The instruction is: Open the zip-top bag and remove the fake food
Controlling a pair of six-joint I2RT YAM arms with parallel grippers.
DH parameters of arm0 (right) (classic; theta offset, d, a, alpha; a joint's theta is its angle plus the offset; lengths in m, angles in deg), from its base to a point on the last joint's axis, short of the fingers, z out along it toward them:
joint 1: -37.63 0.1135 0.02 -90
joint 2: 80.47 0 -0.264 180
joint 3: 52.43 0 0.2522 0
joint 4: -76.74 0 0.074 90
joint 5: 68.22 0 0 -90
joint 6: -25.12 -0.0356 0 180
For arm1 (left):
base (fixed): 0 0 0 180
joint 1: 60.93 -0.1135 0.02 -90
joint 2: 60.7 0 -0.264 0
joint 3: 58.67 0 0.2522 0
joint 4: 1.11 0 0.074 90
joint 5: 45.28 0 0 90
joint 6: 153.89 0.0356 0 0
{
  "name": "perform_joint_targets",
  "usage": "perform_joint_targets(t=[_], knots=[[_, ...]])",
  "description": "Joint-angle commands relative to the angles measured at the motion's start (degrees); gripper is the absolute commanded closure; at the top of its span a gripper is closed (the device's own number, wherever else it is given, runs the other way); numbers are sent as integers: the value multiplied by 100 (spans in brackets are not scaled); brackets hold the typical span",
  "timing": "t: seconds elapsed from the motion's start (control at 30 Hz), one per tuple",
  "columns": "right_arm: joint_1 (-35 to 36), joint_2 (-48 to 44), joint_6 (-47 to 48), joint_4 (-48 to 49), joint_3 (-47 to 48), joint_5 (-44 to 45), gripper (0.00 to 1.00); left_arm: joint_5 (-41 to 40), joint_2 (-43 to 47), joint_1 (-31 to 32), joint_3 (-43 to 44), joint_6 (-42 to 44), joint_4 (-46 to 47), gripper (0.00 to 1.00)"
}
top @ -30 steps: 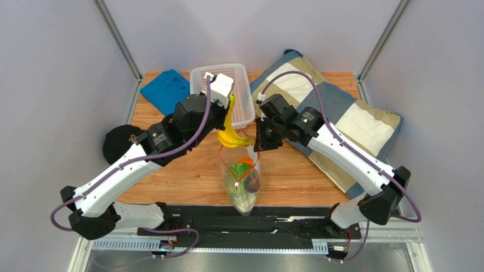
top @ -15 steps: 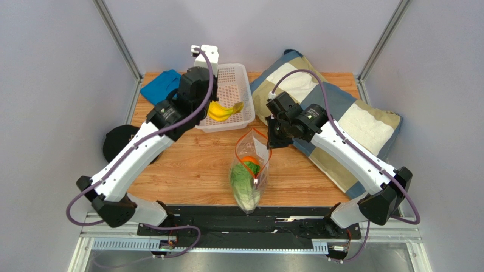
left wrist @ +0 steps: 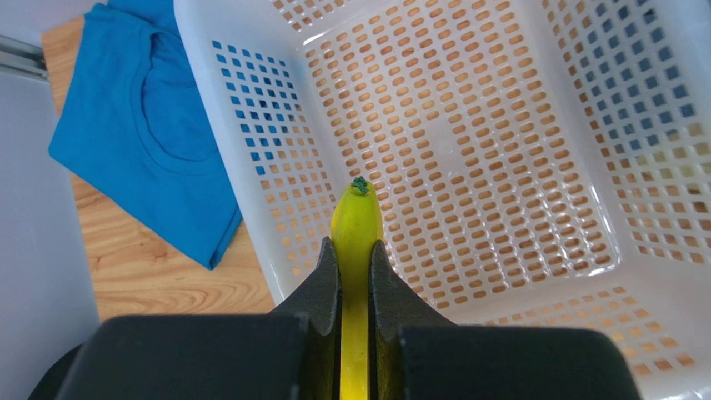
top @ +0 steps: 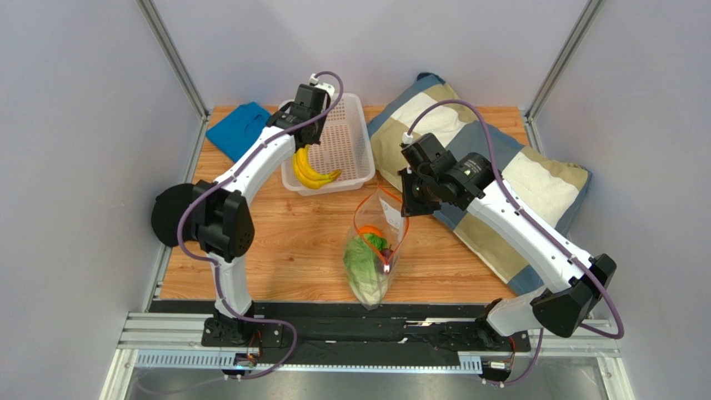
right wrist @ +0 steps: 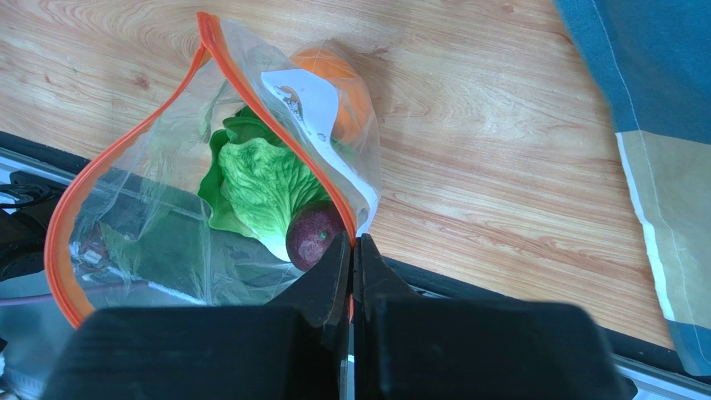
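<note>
Bananas (left wrist: 355, 218) hang pinched between the left gripper's (left wrist: 355, 247) closed fingers, over the white basket (left wrist: 467, 125) at the worktop's far edge. Half a second ago they lay flatter and further right. The right gripper (right wrist: 351, 243) pinches the orange rim of the open zip-top bag (right wrist: 167, 208), which lies toward the near edge. Lettuce (right wrist: 259, 179), orange (right wrist: 352, 93) and purple fruit (right wrist: 313, 237) sit inside, just beyond its fingertips.

We log a wooden counter (top: 284, 242). A white perforated basket (top: 367, 137) stands upright at its far edge. A blue shirt (top: 242, 129) lies flat just left of the basket. A patchwork pillow (top: 509, 175) covers the right side. A round black object (top: 167, 208) sits at the left edge; we cannot identify it.
</note>
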Motion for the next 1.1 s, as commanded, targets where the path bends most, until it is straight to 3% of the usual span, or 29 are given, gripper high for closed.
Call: perform_joint_targets(t=[0.0, 0.43, 0.57, 0.6, 0.63, 0.7, 0.73, 0.83, 0.97, 1.07], knots=[[-63, -211, 122, -13, 129, 139, 100, 281, -493, -193, 706, 167, 43, 100], [-72, -264, -1, -31, 50, 42, 100, 834, -1197, -518, 1059, -466, -63, 100], [-80, -238, -54, -48, 94, 24, 100, 835, -1505, -518, 1445, -572, -588, 100], [-72, -220, -97, -48, 120, 16, 100, 696, -1575, -518, 1559, -598, -695, 95], [-72, -202, -106, -57, 155, 16, 100, 625, -1584, -527, 1587, -633, -783, 78], [-72, -150, -133, -57, 235, -37, 100, 484, -1488, -527, 1526, -642, -907, 65], [-72, -141, -159, -57, 261, -46, 100, 440, -1453, -527, 1517, -642, -933, 52], [-72, -79, -194, -48, 296, -134, 100, 395, -1242, -536, 1587, -695, -1214, 40], [-72, -9, -273, -40, 279, -160, 100, 859, -540, -518, 1272, -1072, -1652, 43], [-72, 70, -317, -13, 296, -178, 100, 1851, 529, -413, 747, -1520, -1952, 57]])
